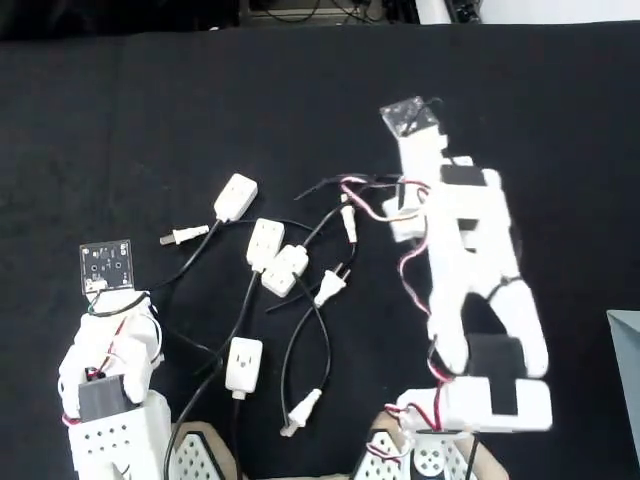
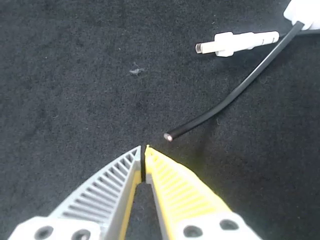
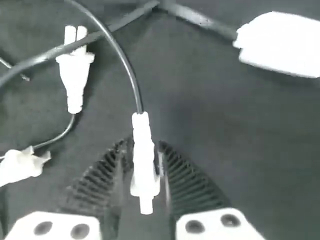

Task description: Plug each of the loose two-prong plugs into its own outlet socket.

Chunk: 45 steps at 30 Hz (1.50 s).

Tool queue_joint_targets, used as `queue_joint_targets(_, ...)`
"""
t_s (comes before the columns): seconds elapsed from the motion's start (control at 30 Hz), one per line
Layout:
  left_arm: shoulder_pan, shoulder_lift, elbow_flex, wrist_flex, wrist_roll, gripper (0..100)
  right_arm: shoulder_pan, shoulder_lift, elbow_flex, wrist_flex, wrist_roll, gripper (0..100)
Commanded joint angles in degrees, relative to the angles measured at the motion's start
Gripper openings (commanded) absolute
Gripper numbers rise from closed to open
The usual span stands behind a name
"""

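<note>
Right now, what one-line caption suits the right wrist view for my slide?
Right gripper holding a plug by its body; a second plug and an outlet lie beyond on the black cloth.

Black cloth point(image 1: 120, 100) spreads wall to wall, dark equipment point(image 1: 310, 10) beyond its far edge.

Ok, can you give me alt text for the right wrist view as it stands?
The right gripper holds a white plug, whose black cord curves away over the black cloth. A second loose plug lies beside the cord, and a white outlet block sits farther off.
</note>
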Motion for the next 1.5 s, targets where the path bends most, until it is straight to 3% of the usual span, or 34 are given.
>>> queue_joint_targets(0.0,-0.6,-0.2,1.0,0.5,0.2,3,-2.0,2.9,0.3,-0.7,-1.1,1.2)
queue_joint_targets(0.37,-0.6,-0.2,1.0,0.5,0.2,3,-2.1,12.2,0.0,-0.4,-0.9,1.5)
queue_joint_targets(0.57,-0.6,-0.2,1.0,0.5,0.2,3,-2.7,12.6,-1.0,5.3,-0.9,8.6)
queue_joint_targets(0.77,-0.6,-0.2,1.0,0.5,0.2,3,-3.1,12.7,-6.4,13.5,-0.9,8.6)
queue_joint_targets(0.97,-0.6,-0.2,1.0,0.5,0.2,3,-3.1,12.8,-6.8,14.2,-0.9,8.3)
queue_joint_targets(1.1,-0.6,-0.2,1.0,0.5,0.2,3,-2.7,12.7,-6.8,14.6,-1.1,1.4)
queue_joint_targets(1.47,-0.2,-0.2,1.0,0.1,0.4,3,-3.3,-1.0,-5.8,27.7,-2.1,1.1)
